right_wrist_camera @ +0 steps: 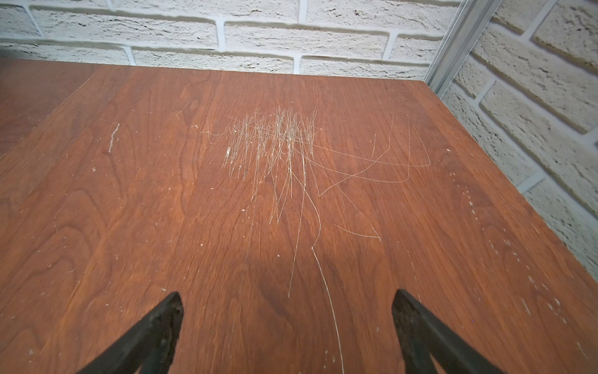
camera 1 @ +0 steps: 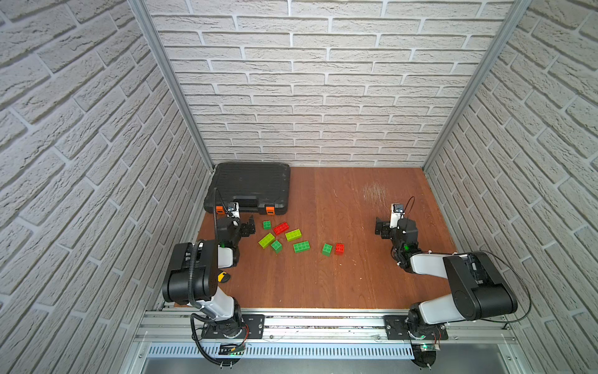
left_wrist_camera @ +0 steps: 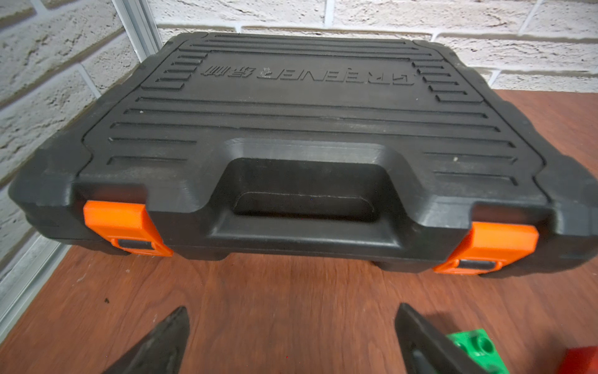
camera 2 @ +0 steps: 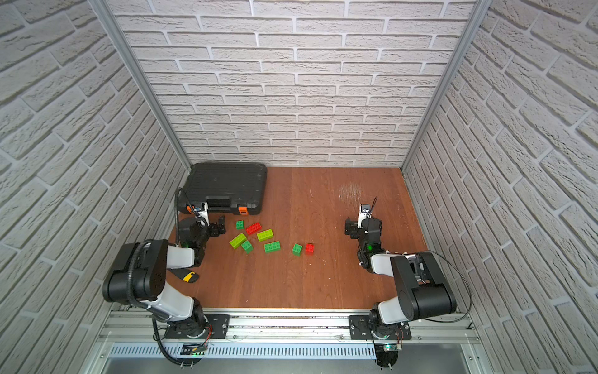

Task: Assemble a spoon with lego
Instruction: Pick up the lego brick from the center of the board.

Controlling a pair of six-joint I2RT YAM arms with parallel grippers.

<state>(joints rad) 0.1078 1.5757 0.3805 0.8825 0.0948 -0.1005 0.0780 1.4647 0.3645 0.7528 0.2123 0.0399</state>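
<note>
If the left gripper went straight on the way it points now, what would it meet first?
Probably the black toolcase, near its handle recess: the left gripper, open, faces it across bare tabletop. The green brick lies beside that line, not in it.

A big black case [left_wrist_camera: 307,113] lies flat and shut on the brown wooden table [left_wrist_camera: 97,307]. It sits close to the white brick wall [left_wrist_camera: 48,81] and a grey metal post [left_wrist_camera: 136,26] in the corner. Its lid has long grooves and raised letters. A handle [left_wrist_camera: 304,204] is cut into the near side, with orange latches [left_wrist_camera: 123,226] at both ends. The left gripper [left_wrist_camera: 291,309] is wide open with nothing in it. Its two dark fingers [left_wrist_camera: 161,346] stay apart from the case. A green brick [left_wrist_camera: 475,349] with round studs sits just behind one finger, partly hidden. A bit of a red brick [left_wrist_camera: 579,361] shows near the green one
</note>
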